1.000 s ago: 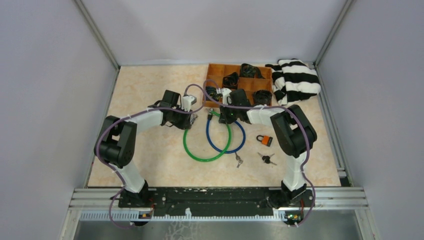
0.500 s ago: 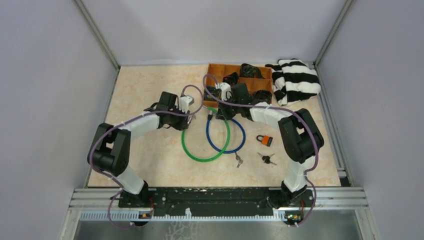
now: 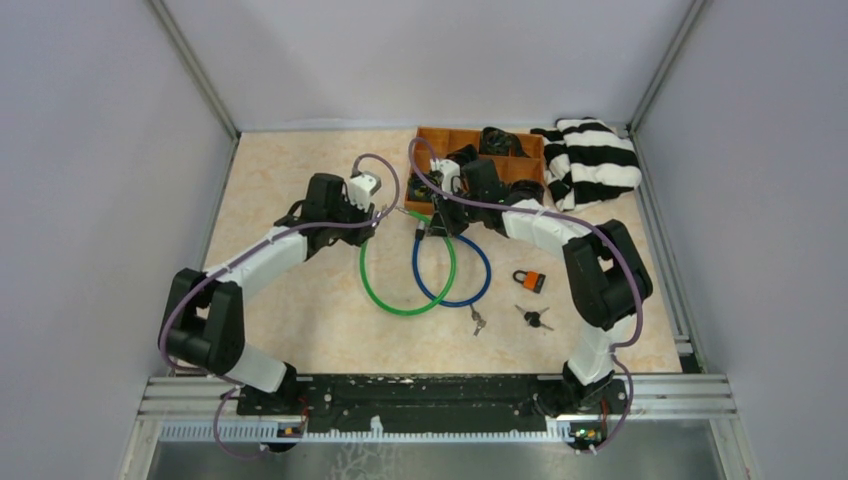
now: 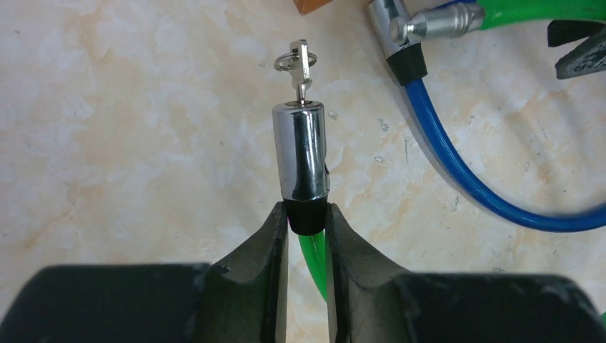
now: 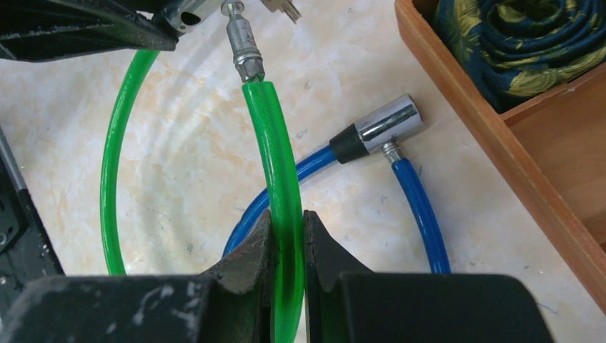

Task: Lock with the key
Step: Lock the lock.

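1. The left claw (image 4: 306,214) is clamped on the black collar of the green cable (image 4: 315,261), right under its chrome lock barrel (image 4: 303,150).
2. A small key (image 4: 300,68) sits in the barrel's far end, at 12 o'clock from the claw, with its ring showing.
3. The right claw (image 5: 287,221) is closed tight around the green cable's other end, a little back from its metal pin (image 5: 244,43).
4. In the left wrist view the pin sits at about 2 o'clock from the barrel and apart from it. In the right wrist view the two look closer, so the real gap is hard to judge.
5. The rest of the green cable curves in a loop on the counter (image 3: 290,170), towards 6 o'clock from both claws.
6. A blue cable (image 5: 421,207) lies looped on the counter, crossing the green one. Its own chrome barrel (image 5: 382,127) is at 3 o'clock from the green pin.
7. A wooden box (image 5: 464,128) with rolled cloth in it stands at 12 o'clock on the counter, and a striped cloth (image 3: 595,160) lies at its 3 o'clock side.
8. An orange padlock (image 3: 530,280) rests at 3 o'clock from the blue loop.
9. Two loose key bunches (image 3: 478,320) lie near the loops at about 5 o'clock.
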Available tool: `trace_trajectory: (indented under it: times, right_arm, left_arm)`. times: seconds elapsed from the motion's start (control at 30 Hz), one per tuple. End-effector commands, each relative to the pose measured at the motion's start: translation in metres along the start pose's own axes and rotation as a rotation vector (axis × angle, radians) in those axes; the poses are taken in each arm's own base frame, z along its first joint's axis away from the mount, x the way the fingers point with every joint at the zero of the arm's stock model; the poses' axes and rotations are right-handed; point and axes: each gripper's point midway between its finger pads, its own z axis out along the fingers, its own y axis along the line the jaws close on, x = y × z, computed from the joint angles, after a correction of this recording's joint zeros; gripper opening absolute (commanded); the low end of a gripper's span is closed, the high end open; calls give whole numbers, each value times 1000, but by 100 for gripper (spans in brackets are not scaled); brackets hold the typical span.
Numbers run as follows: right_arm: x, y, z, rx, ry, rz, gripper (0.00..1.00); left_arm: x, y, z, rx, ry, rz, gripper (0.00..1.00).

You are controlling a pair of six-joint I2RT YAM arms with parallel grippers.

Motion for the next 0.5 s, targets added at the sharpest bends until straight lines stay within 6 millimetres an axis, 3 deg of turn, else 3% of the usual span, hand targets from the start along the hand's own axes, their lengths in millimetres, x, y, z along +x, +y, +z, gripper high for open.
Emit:
trace_trajectory:
  times: [0.0,0.47]
  right_arm:
    - [-40,31,-16,-101,-82,-48,0]
    - [-37,53,5,-163,-50,-27,0]
  left_arm:
    - [-52,1,-16,-17,-157,1,0]
    - [-61,-7,-20,19,-194,-24,0]
